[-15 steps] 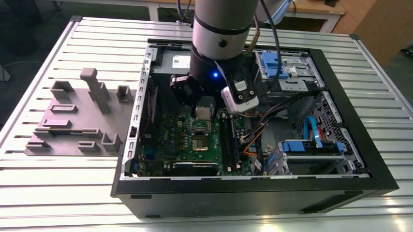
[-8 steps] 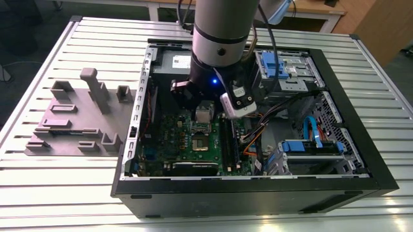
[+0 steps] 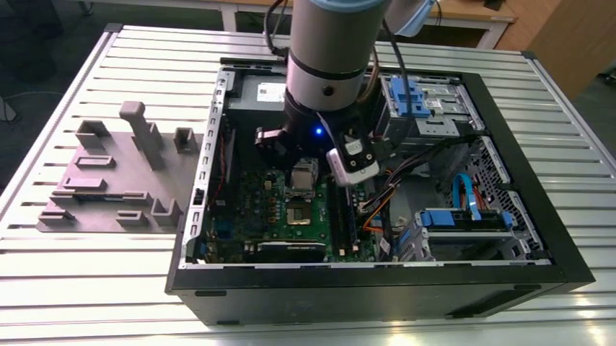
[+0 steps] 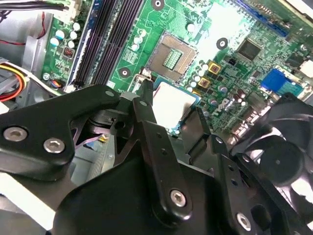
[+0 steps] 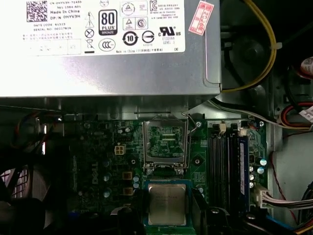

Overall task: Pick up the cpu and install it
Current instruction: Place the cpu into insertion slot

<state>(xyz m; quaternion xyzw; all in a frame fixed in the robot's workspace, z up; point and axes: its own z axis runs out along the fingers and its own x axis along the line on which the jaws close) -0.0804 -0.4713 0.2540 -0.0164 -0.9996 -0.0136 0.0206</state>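
as the gripper (image 4: 172, 108) hangs over the green board (image 4: 146, 19), we see its black fingers (image 4: 146, 117) clamped on the cpu (image 4: 168, 98), held between them; the open socket (image 4: 171, 54) lies just beyond the fingertips.

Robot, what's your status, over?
Tool shut on cpu. Cpu above motherboard, not yet in open socket. Nothing blocking socket.
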